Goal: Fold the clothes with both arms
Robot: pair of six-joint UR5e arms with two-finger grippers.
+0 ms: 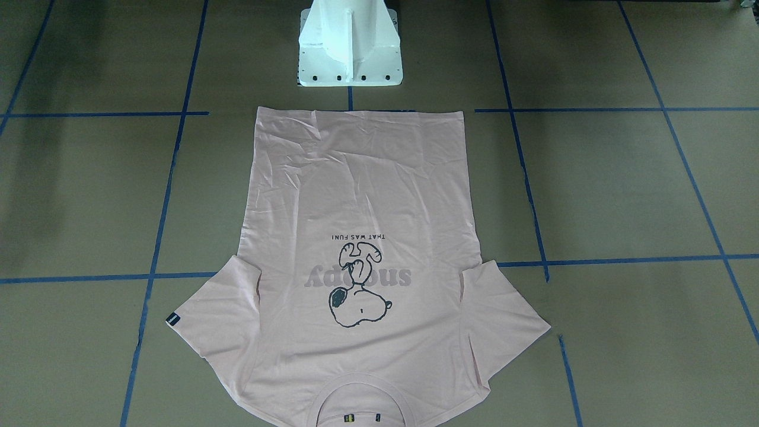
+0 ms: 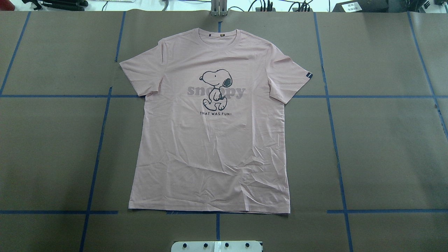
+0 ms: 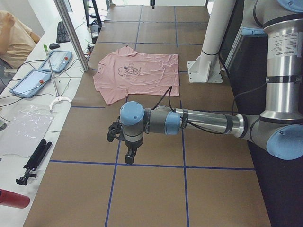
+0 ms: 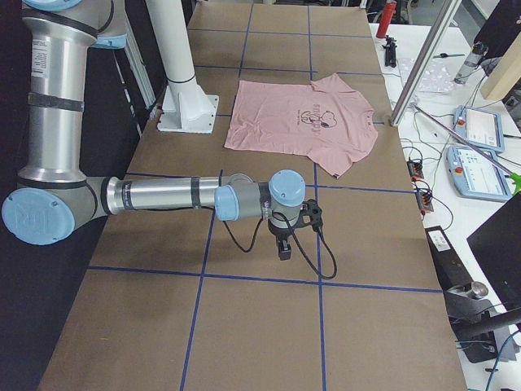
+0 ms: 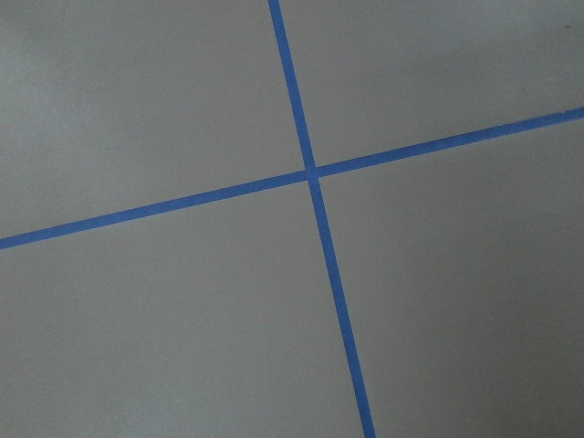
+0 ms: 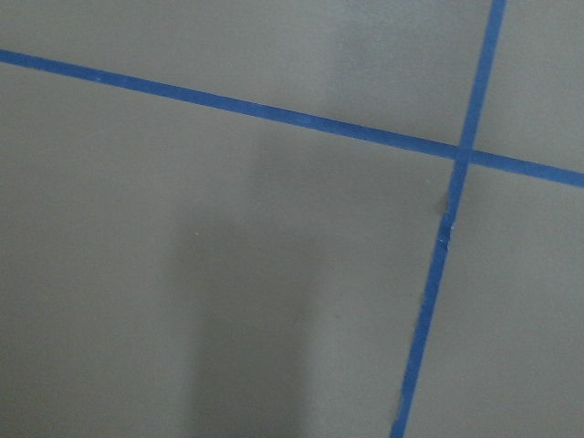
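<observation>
The pale pink Snoopy T-shirt lies flat, print up, in the middle of the table, sleeves spread, collar on the far side from the robot. It also shows in the front-facing view, the exterior left view and the exterior right view. My left gripper hangs over bare table well away from the shirt; I cannot tell whether it is open or shut. My right gripper hangs over bare table at the other end; I cannot tell its state either. Both wrist views show only brown table and blue tape.
The white pedestal base stands just behind the shirt's hem. Blue tape lines grid the brown table. A side bench holds teach pendants and tools, with a metal post at the table's edge. A person sits there.
</observation>
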